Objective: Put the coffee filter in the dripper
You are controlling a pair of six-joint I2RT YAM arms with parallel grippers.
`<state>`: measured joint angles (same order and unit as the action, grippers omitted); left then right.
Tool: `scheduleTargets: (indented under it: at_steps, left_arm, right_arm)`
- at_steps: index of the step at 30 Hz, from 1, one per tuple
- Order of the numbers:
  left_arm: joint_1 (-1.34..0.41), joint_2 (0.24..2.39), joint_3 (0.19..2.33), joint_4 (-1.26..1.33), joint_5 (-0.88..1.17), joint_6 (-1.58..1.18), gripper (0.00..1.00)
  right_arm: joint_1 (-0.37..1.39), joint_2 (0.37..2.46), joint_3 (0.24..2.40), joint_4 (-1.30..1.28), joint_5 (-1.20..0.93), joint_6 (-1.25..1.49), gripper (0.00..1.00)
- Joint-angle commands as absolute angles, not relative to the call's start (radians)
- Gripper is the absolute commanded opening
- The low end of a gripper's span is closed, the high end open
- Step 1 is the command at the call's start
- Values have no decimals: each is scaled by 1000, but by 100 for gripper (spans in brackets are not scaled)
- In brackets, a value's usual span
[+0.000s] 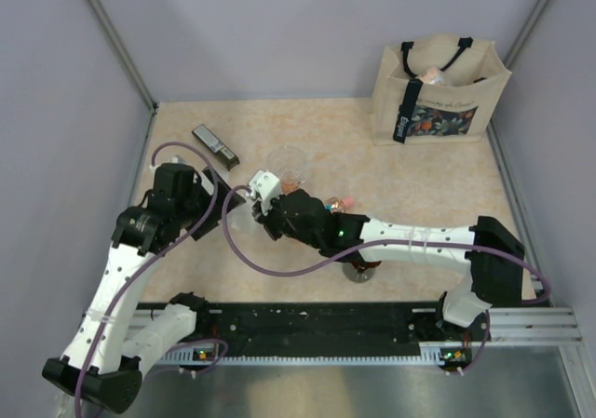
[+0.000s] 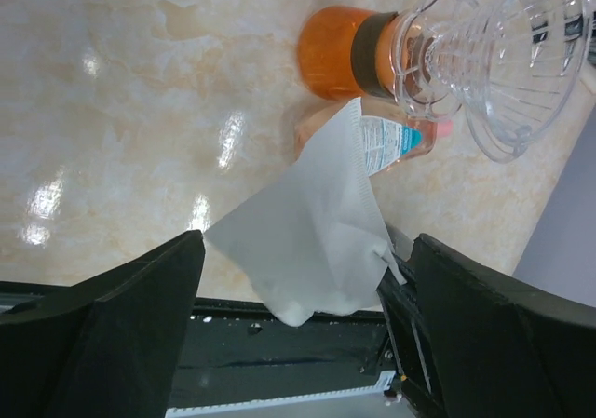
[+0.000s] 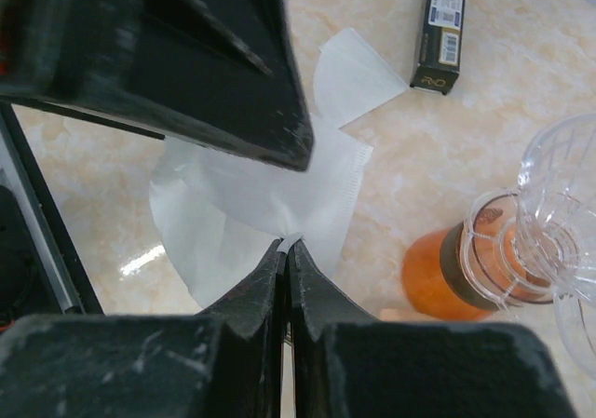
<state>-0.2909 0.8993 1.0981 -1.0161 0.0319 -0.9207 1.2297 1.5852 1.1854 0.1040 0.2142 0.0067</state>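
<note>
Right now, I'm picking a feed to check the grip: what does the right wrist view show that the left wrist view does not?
Only the right wrist: a dark box lying on the table. Only the left wrist: the left gripper open, with one finger on each side of the filter, and the printed label of a small bottle. Both: the white filter with the right gripper's fingers shut on its edge, the orange jar and the clear glass cone on it.
</note>
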Motion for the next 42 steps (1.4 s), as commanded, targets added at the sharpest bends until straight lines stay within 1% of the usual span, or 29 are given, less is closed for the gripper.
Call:
scheduleTargets:
  at_steps: [1, 5, 7, 10, 16, 19, 21, 23, 30, 35, 38, 39, 40, 41, 42]
  left_arm:
    - [-295, 781, 1150, -988, -66, -879, 99]
    - [-295, 632, 1151, -944, -114, -841, 99]
    - [-293, 547, 1117, -864, -83, -818, 99]
    - [-293, 473, 1056, -766, -6, -784, 99]
    - [-295, 508, 1008, -641, 216, -742, 99]
    - [-293, 515, 983, -589, 210, -749, 98]
    - [-291, 522, 974, -581, 170, -756, 94]
    - [-293, 532, 962, -562, 158, -764, 88]
    - [-293, 578, 948, -523, 158, -776, 57]
    - [-295, 588, 942, -543, 112, -775, 49]
    - [-295, 589, 940, -555, 68, -776, 40]
    - [-295, 588, 939, -558, 57, -773, 34]
    - [-293, 591, 940, -575, 31, -770, 26]
    - [-295, 598, 948, -603, 9, -772, 19]
    - [-293, 603, 957, -635, -53, -772, 11]
  right_arm:
    - [1243, 1525, 1236, 101, 343, 141, 0]
    - [1241, 1485, 1252, 77, 400, 244, 0]
    - [1241, 1465, 1259, 64, 423, 290, 0]
    - [1239, 1456, 1278, 64, 442, 365, 0]
    - [1233, 1480, 1341, 66, 408, 462, 0]
    - [1233, 1482, 1347, 80, 377, 486, 0]
    - [1235, 1479, 1348, 87, 365, 498, 0]
    - [1233, 1482, 1350, 92, 351, 500, 0]
    - [1233, 1489, 1345, 109, 356, 506, 0]
    - [1233, 1483, 1344, 124, 356, 511, 0]
    - [1230, 1485, 1338, 136, 334, 517, 0]
    - [1229, 1485, 1333, 140, 330, 517, 0]
    - [1229, 1485, 1327, 146, 331, 518, 0]
    - [1223, 1486, 1322, 152, 331, 526, 0]
    - [1218, 1483, 1318, 152, 328, 532, 0]
